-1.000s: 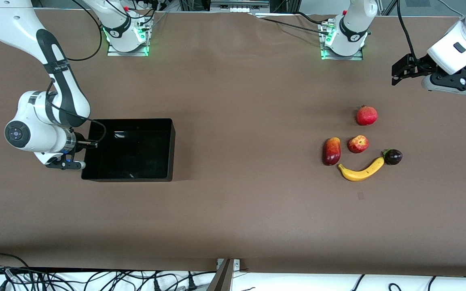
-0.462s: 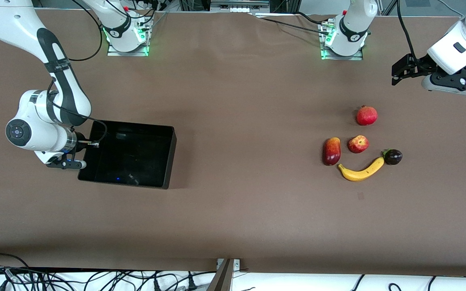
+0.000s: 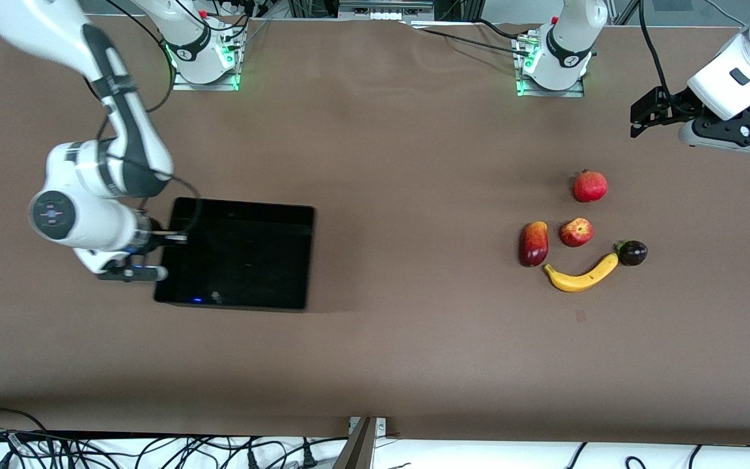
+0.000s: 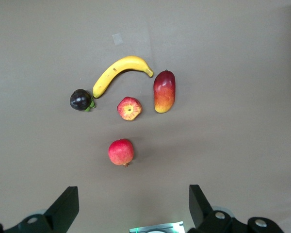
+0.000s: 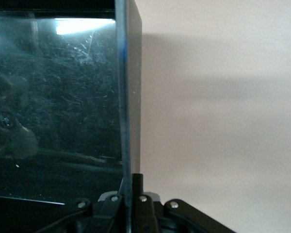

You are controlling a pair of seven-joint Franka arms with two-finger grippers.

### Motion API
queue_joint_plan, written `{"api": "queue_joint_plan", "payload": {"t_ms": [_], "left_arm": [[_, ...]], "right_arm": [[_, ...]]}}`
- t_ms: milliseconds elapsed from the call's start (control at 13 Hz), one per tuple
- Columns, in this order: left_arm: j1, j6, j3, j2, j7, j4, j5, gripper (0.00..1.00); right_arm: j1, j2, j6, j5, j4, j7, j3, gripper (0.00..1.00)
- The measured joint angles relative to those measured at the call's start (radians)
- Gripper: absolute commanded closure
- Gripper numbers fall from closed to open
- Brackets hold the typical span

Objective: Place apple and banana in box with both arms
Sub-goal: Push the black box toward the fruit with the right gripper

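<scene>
The black box (image 3: 245,207) is toward the right arm's end of the table. My right gripper (image 3: 165,240) is shut on the box's end wall (image 5: 128,97), one finger inside and one outside, as the right wrist view shows at the gripper (image 5: 131,182). The apple (image 3: 576,232) (image 4: 129,108) and the banana (image 3: 582,275) (image 4: 119,73) lie on the table toward the left arm's end, the banana nearer to the front camera. My left gripper (image 3: 638,120) (image 4: 133,204) hangs open and empty over the table beside the fruit.
A red pomegranate (image 3: 590,186) lies farther from the front camera than the apple. A red-and-yellow mango (image 3: 534,243) is beside the apple. A small dark purple fruit (image 3: 633,253) touches the banana's tip. A wide stretch of brown table separates box and fruit.
My right gripper has shut on the box's wall and carried the box toward the fruit, turning it slightly on the way. The left arm has not moved.
</scene>
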Motion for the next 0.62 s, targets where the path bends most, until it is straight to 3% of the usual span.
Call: {"api": "queue_joint_plan", "payload": {"t_ms": [231,615], "left_arm": [[0.0,0.0,0.0,0.0,0.0,0.0,0.0,0.0],[0.0,0.003,0.0,0.0,0.0,0.0,0.0,0.0]], "right_arm": [[0.198,0.056,-0.01,0.106,0.109,0.129,0.004,1.0],[0.456,0.166,0.034,0.121,0.208,0.319,0.006,1.0]]}}
